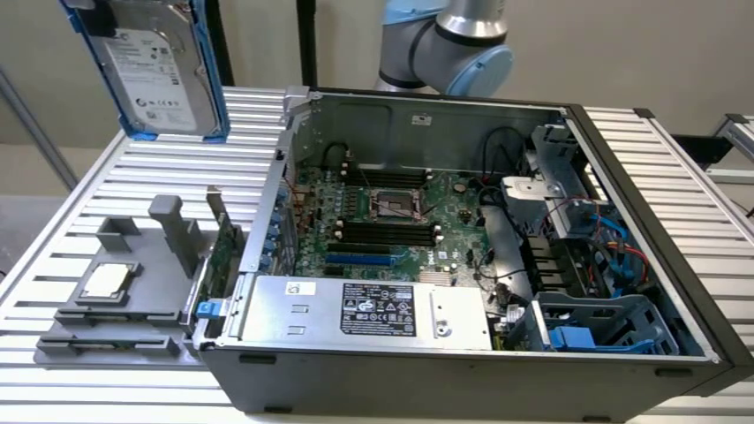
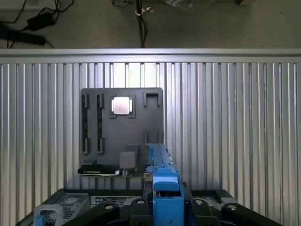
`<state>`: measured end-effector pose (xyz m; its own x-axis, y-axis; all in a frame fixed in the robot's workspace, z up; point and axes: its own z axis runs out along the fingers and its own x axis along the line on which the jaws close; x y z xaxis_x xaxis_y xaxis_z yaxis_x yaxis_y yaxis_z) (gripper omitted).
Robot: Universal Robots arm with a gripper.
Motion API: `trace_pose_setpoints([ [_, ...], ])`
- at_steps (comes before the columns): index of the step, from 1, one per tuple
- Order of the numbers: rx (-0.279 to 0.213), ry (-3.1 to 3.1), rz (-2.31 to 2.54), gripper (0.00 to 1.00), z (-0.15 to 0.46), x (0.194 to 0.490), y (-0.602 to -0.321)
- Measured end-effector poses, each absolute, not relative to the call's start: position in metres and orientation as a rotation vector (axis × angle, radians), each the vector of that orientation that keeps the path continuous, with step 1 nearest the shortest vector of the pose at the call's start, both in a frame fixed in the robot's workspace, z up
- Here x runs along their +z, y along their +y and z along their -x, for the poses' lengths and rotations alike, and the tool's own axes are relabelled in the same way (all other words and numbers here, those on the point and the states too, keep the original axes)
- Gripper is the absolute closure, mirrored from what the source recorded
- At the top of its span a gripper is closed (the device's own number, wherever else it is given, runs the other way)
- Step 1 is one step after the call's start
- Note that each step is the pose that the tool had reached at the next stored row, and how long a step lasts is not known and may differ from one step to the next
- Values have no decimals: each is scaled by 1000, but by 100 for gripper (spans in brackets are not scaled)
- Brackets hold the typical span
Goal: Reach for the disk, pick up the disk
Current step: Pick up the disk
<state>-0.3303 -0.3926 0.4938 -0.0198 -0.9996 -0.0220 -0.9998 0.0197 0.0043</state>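
Gripper (image 2: 167, 209) was shut tight on the blue plastic frame of the disk (image 1: 165, 75), its black fingers (image 2: 113, 213) pressed to either side of the frame. The disk hung upright in the air, clear of the table (image 1: 118, 177), at the exterior view's left, with its white label facing the camera.

Below it, a grey holder (image 1: 130, 291) lay flat on the table. A small square silver chip (image 1: 106, 281) sat in one of its recesses and a green circuit card (image 1: 222, 252) stood on edge at its side.

Just beside the holder, an open computer case (image 1: 471, 371) showed a silver power supply (image 1: 365, 309) with a black label nearest the camera. A green motherboard (image 1: 389, 212) lay behind it, and a blue drive cage (image 1: 601, 322) sat in the corner at the exterior view's right.

The table was ribbed aluminium. The robot arm (image 1: 454, 40) rose behind the case against a plain beige wall (image 1: 613, 53). In the wrist view, black cables (image 2: 37, 21) trailed over the floor beyond the table's edge.
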Motion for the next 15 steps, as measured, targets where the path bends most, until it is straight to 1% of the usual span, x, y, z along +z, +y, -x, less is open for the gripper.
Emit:
trace_pose_setpoints([
  [6, 44, 2230, 2186, 67, 303, 510, -393],
  [15, 70, 2218, 2175, 67, 262, 514, -394],
])
